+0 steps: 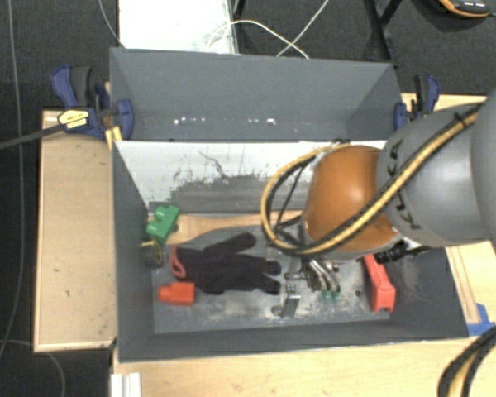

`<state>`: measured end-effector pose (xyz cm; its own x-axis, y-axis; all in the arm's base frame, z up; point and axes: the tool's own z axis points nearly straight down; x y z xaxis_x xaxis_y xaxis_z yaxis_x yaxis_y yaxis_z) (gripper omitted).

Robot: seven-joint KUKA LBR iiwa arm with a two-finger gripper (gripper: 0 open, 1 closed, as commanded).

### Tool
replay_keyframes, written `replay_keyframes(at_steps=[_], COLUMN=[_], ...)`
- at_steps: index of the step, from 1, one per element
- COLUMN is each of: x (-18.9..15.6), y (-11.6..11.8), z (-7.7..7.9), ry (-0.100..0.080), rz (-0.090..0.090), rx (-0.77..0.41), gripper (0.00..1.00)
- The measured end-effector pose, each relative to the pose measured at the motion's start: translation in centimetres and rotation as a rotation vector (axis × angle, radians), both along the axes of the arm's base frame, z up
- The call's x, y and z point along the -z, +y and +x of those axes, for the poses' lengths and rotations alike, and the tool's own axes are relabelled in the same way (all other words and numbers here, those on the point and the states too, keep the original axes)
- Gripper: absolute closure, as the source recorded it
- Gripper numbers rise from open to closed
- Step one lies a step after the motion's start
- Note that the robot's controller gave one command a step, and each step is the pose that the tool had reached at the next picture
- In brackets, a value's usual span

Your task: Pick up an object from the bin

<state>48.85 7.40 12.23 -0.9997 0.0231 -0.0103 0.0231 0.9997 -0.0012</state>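
My gripper [288,298] hangs low over the bin floor, right of centre near the front wall, its metal fingers pointing down. Nothing shows between them. Just left of it lies a black glove [223,265], its fingers spread toward the gripper. A red bar-shaped piece [379,284] lies to the gripper's right on the floor.
A small orange-red block [177,293] sits at the front left. A green plastic piece [161,222] and a dark brass-coloured object [153,255] rest against the left wall. A wooden strip [223,220] runs along the back. The arm's orange cover and cables loom above the gripper.
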Motion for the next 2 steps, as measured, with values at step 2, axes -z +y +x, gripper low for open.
replay_keyframes(at_steps=[2], x=[-6.1], y=[2.2], z=[1.4], ry=[0.0], rz=[0.002], rx=[0.015], gripper=[0.0])
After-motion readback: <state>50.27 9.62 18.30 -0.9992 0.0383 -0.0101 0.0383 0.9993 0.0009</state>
